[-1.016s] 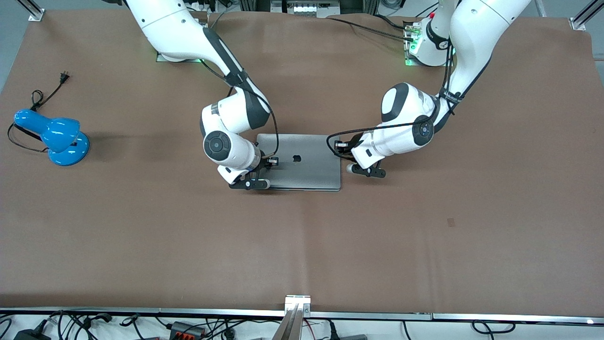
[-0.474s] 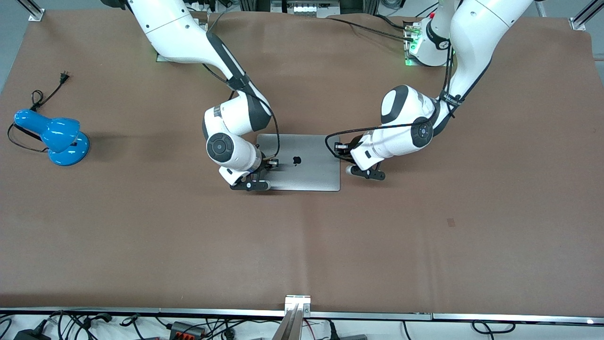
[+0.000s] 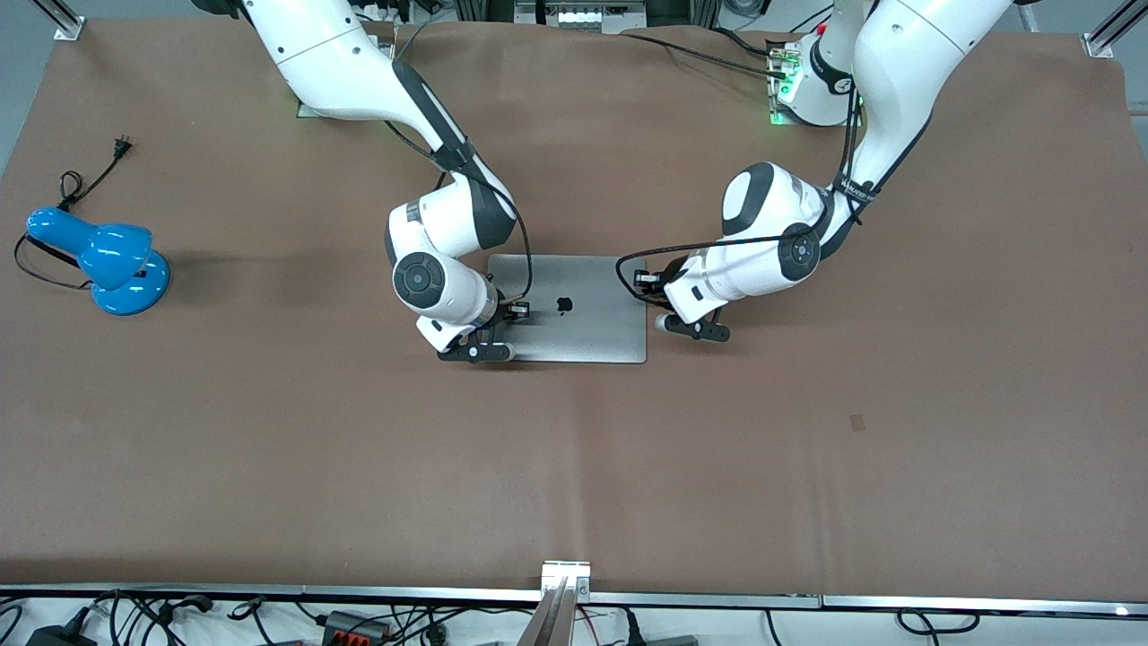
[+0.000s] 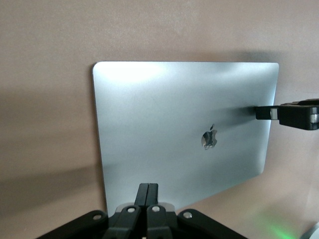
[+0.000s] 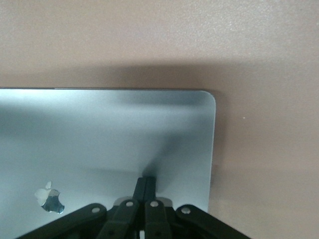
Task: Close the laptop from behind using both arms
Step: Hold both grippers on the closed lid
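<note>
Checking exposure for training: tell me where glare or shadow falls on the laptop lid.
Left wrist view: bright glare on the laptop lid's corner area. Right wrist view: a dark shadow on the lid runs up from the shut right gripper. Front view: lid evenly lit.

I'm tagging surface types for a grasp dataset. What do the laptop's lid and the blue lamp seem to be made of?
Laptop: probably brushed or matte metal; silver-grey with a soft, diffuse sheen in both wrist views. Blue lamp: glossy, likely painted metal or plastic; sharp bright highlights show, but the look does not settle which.
</note>
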{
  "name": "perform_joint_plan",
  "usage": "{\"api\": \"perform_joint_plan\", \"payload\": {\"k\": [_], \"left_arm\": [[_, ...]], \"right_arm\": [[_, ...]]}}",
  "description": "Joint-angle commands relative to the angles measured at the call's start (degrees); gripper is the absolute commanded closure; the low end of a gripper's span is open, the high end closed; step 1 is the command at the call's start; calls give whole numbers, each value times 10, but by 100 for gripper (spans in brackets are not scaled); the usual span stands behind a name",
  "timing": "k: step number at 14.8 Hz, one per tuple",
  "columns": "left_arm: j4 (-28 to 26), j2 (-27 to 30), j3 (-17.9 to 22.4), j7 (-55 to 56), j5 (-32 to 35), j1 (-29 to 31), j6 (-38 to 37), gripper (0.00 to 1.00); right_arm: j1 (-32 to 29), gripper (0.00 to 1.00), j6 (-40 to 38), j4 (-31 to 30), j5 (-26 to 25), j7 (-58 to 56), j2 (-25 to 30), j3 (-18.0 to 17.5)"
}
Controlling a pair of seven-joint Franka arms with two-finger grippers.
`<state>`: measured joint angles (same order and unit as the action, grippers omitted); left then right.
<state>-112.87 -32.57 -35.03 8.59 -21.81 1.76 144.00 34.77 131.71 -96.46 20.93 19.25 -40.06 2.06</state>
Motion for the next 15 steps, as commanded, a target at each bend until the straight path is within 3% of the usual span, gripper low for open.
{"api": "perform_joint_plan", "payload": {"k": [1,4,9,15], "left_arm": [[12,-43,27,-1,13,-37,52,100],[19,-45,93,-3,13,-110,59,100],[19,-55,99,-5,13,-118,69,100],[19,-34,98,-1,13,-107,57,100]], "right_arm": [[2,100,13,14,-17,12,-16,1],[6,100,9,18,-18,17,-12,11],[6,100,8,18,-27,18,-10,18],[6,100,-19,18,-35,18,35,42]]}}
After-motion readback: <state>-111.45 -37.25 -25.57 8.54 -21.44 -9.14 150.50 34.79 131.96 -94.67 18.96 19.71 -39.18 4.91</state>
